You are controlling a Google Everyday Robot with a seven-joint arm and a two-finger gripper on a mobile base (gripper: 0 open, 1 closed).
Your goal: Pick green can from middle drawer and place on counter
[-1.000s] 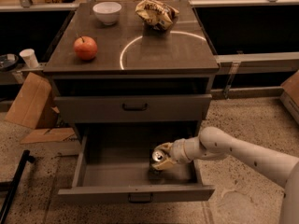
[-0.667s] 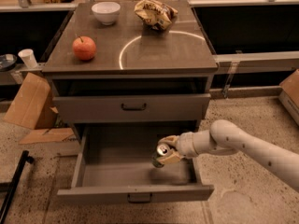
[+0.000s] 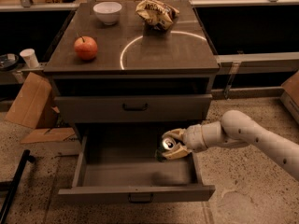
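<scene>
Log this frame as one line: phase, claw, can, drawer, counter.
phase: grasp done, place pending | claw: shut on green can, above floor of middle drawer | drawer: open | counter: no can yet

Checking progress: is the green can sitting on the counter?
No: the gripper holds the green can over the open middle drawer, well below the counter.

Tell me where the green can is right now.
In the camera view, the green can is held in the gripper, over the right side of the open middle drawer.
</scene>
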